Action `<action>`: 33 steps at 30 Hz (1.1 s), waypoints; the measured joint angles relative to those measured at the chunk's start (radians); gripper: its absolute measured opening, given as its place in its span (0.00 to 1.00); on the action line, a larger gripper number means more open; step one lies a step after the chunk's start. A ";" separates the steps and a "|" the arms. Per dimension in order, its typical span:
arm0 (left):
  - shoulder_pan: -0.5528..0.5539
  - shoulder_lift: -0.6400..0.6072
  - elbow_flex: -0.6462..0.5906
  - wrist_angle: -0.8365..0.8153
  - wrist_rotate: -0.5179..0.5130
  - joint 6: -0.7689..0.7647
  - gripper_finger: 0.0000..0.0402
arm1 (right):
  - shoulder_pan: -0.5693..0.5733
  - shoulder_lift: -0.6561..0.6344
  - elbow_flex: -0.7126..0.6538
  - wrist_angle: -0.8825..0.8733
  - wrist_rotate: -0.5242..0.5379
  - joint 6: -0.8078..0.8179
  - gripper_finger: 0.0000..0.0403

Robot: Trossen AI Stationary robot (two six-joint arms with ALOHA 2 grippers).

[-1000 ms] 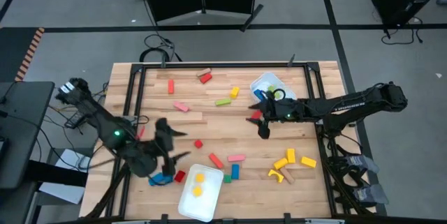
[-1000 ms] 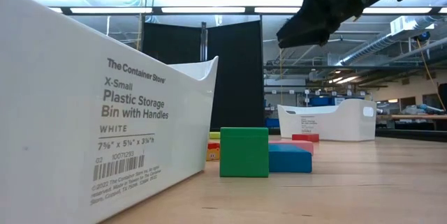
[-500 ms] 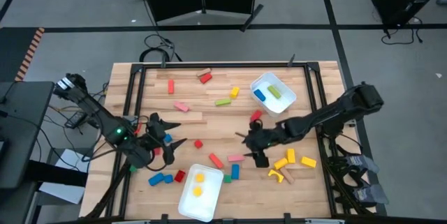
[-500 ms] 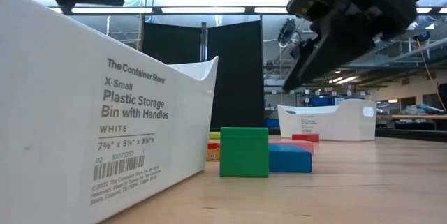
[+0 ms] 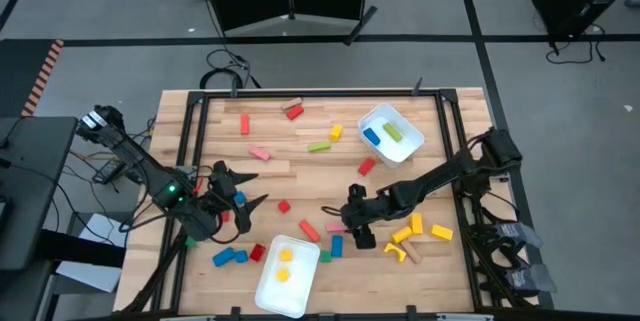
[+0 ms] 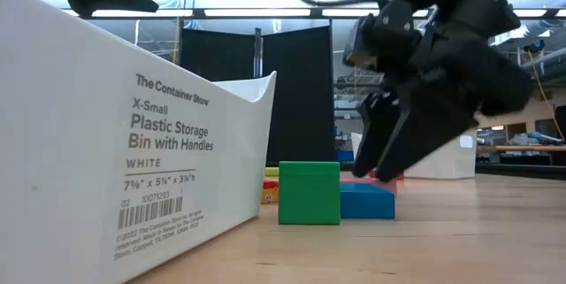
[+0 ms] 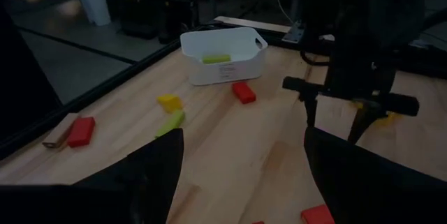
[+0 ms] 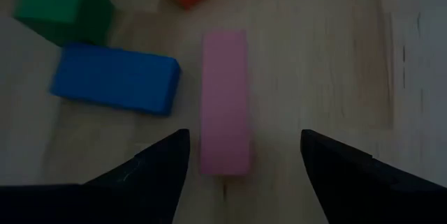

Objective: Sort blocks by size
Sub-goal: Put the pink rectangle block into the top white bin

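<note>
Counter [image 5: 420, 271]: blocks scattered, white tray [image 5: 287, 276] at the near edge, another [image 5: 391, 132] far right, bare wood mid-left. Right pincer [image 5: 343, 225], fingers spread, hangs over the pink bar [image 8: 225, 102], beside the blue block [image 8: 115, 77]. Left pincer [image 5: 250, 202] open, raised near the left edge.

Two dark jointed arms — black cables along them, a green light glowing on the left one.
</note>
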 joint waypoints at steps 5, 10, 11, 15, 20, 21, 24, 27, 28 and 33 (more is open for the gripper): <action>0.000 0.000 0.000 0.000 -0.003 0.002 0.76 | 0.000 0.045 0.010 0.007 0.020 0.018 0.69; 0.000 0.000 0.000 -0.002 -0.022 0.003 0.76 | 0.001 0.062 0.011 0.014 0.023 0.031 0.60; 0.000 0.000 0.000 -0.002 -0.025 0.003 0.76 | 0.001 0.062 0.011 0.014 0.023 0.032 0.57; 0.000 0.000 0.000 -0.002 -0.031 0.004 0.76 | 0.007 0.064 0.011 0.017 0.028 0.030 0.41; 0.000 0.000 0.000 -0.002 -0.040 0.004 0.76 | 0.016 0.065 0.010 0.014 0.046 0.022 0.29; 0.000 0.000 0.000 -0.002 -0.040 0.004 0.76 | 0.016 0.065 0.010 0.013 0.046 0.019 0.29; 0.000 0.000 0.000 -0.002 -0.040 0.003 0.76 | 0.016 0.053 0.010 0.013 0.062 0.007 0.29; 0.000 0.000 0.000 0.005 -0.040 0.002 0.76 | 0.008 0.010 0.002 -0.013 0.088 -0.034 0.29; 0.000 0.000 0.000 0.012 -0.040 0.001 0.76 | 0.002 -0.014 0.000 -0.020 0.100 -0.049 0.29; 0.000 0.000 0.000 0.055 -0.041 -0.005 0.76 | -0.037 -0.176 0.004 -0.014 0.065 -0.115 0.29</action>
